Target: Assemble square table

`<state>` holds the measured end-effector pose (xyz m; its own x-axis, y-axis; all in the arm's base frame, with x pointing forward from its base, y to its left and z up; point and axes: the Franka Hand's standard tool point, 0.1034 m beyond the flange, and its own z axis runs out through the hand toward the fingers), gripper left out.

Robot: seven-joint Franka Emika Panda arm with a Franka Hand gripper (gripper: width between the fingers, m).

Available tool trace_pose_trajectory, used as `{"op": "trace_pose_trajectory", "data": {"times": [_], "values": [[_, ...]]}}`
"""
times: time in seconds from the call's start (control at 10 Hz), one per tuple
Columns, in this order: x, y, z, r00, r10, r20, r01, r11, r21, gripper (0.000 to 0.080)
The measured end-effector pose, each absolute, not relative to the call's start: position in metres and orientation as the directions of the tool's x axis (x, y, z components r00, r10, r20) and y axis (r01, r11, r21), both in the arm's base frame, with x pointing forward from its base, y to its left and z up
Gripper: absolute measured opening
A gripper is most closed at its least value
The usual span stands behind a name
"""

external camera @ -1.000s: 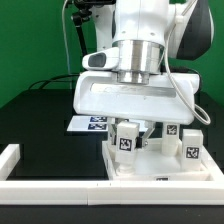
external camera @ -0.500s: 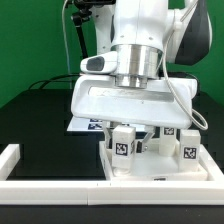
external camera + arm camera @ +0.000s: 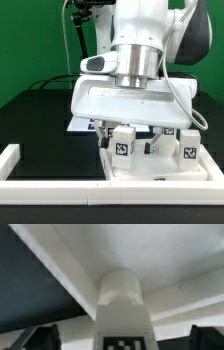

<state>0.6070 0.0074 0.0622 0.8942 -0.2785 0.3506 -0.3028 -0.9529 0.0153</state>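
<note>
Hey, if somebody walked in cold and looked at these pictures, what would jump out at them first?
The big white robot arm fills the middle of the exterior view, its gripper low over the square table against the white border rail in front. Tagged white legs stand upright on the slab. In the wrist view one leg fills the frame between the dark fingers.

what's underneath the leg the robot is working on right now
The leg stands upright on the white square tabletop, between the jaws of the gripper. Where its lower end meets the slab is hidden from both views.
</note>
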Motion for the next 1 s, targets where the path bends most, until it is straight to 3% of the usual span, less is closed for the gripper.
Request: {"op": "trace_pose_trajectory", "data": {"times": [0.4,0.6,0.8,1.0], "values": [[0.607,0.007,0.062,0.894,-0.279,0.349,-0.303,-0.953,0.015,0.0649],[0.61,0.002,0.081,0.911,-0.314,0.266,-0.324,-0.946,-0.009,0.0649],[0.612,-0.005,0.081,0.911,-0.329,0.25,-0.336,-0.942,-0.012,0.0649],[0.613,-0.012,0.081,0.925,-0.358,0.125,-0.359,-0.933,-0.013,0.0649]]}}
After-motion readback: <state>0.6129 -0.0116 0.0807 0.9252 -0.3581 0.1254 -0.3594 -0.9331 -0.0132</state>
